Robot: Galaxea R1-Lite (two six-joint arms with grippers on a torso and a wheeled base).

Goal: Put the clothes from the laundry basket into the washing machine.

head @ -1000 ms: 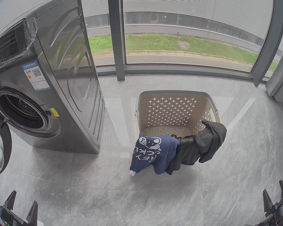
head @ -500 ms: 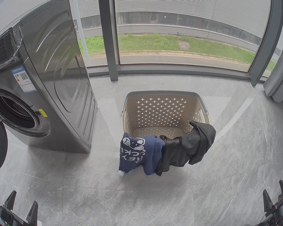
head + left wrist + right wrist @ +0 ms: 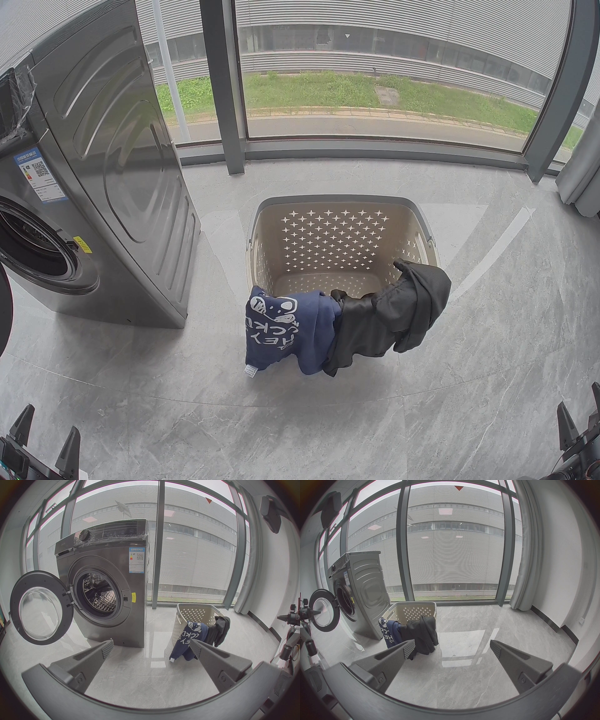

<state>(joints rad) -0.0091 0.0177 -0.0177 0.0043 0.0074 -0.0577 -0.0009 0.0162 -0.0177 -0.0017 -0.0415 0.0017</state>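
Both grippers were spread wide and held nothing. The left gripper (image 3: 50, 431) and right gripper (image 3: 578, 406) hung high over the floor on the robot's side of the laundry basket (image 3: 340, 209), well apart from it, with bare floor in between. In the left wrist view the left gripper's (image 3: 150, 644) two dark, wedge-shaped fingers pointed toward the basket and the machine; in the right wrist view the right gripper's (image 3: 451, 644) fingers were parted just as far.

The basket was a cream plastic tub with rounded corners, a grey rim and walls pierced with small star-shaped holes. Two garments were draped over its near rim, hanging down outside. One was a navy blue garment (image 3: 284, 331) with white lettering and a small white tag. Touching it, at the rim's right corner, was a black garment (image 3: 387, 312), bunched and folded.

Left of the basket, set apart from it, stood the washing machine (image 3: 119, 156), a grey metal box with embossed side panels. Its round glass-centred door (image 3: 39, 606) was swung open away from the basket, showing the perforated steel drum (image 3: 98, 594). Clear plastic film (image 3: 109, 534) wrapped the control panel.

The floor (image 3: 300, 425) was glossy grey marble-patterned tile. Beyond the basket rose floor-to-ceiling windows (image 3: 387, 75) with dark metal frames, and a pale curtain (image 3: 525, 552) hung to the basket's right.
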